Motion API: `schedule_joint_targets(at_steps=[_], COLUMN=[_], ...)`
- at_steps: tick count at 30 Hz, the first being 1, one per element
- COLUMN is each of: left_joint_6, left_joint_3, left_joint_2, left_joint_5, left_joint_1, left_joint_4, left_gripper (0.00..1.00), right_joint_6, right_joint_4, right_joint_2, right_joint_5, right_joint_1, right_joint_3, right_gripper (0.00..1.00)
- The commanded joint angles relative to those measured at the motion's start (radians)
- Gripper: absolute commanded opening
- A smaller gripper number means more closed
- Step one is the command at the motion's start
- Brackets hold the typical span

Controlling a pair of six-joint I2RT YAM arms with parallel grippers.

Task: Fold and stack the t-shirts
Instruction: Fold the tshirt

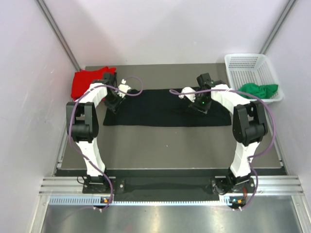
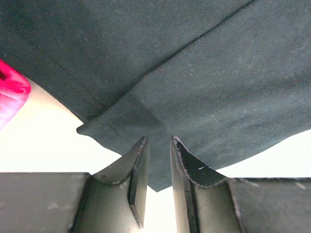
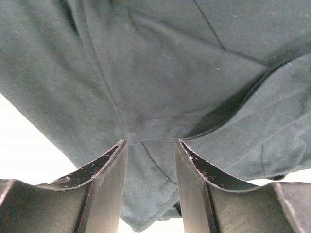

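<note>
On the table (image 1: 170, 145), the black t-shirt (image 1: 165, 109) lies as a long flat band running left to right across the middle. The left gripper (image 1: 113, 102) is at the band's left end and the right gripper (image 1: 199, 104) is over its right part, short of the right end.

In the left wrist view, the left gripper (image 2: 159, 141) stands with a narrow gap over a hemmed corner of the black cloth. No cloth is pinched. In the right wrist view, the right gripper (image 3: 150, 141) has its jaws parted, with creased black cloth below and nothing between them.

Each arm rises from its base at the near edge to a raised elbow. Each forearm then reaches back and inward, with the wrist pitched down toward the shirt.

The red t-shirt (image 1: 82, 82) lies bunched at the back left corner, just beside the left gripper. The green t-shirt (image 1: 260, 90) lies crumpled in the white basket (image 1: 248, 58) at the back right.
</note>
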Motion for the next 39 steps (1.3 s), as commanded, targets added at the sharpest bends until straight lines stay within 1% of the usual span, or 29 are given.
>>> schedule_joint_targets(at_steps=[1,21,22,24,25,26,29,31,35,39], left_joint_6=[0.010,0.001,0.001,0.000,0.000,0.000,-0.005,-0.006,-0.006,-0.011], left_joint_3=[0.027,0.024,0.024,0.025,0.025,0.027,0.030,0.028,0.037,0.051], left_joint_2=[0.002,0.003,0.003,0.005,0.006,0.008,0.010,0.010,0.014,0.023], left_joint_5=[0.009,-0.006,-0.008,-0.008,-0.008,-0.005,-0.003,-0.005,0.001,0.009], left_joint_1=[-0.004,-0.004,-0.004,-0.004,-0.004,-0.003,-0.004,-0.004,-0.004,-0.004], left_joint_4=[-0.001,-0.003,-0.001,-0.001,-0.001,-0.003,-0.001,0.000,0.000,-0.004], left_gripper=[0.29,0.29,0.30,0.29,0.29,0.29,0.29,0.30,0.30,0.29], right_joint_6=[-0.018,-0.037,-0.037,-0.040,-0.040,-0.040,-0.032,-0.029,-0.017,-0.012], right_joint_4=[-0.019,-0.005,-0.005,-0.012,-0.014,-0.012,-0.003,0.004,0.000,-0.022], right_joint_2=[-0.021,0.073,0.076,0.082,0.082,0.079,0.068,0.050,0.024,0.016], right_joint_5=[-0.041,-0.043,-0.043,-0.046,-0.046,-0.044,-0.020,-0.007,0.013,0.023], right_joint_1=[-0.001,-0.021,-0.023,-0.024,-0.024,-0.024,-0.023,-0.023,-0.018,-0.003], right_joint_3=[0.014,0.032,0.032,0.037,0.039,0.040,0.042,0.054,0.104,0.158], right_gripper=[0.44,0.44,0.42,0.34,0.24,0.18,0.08,0.06,0.05,0.09])
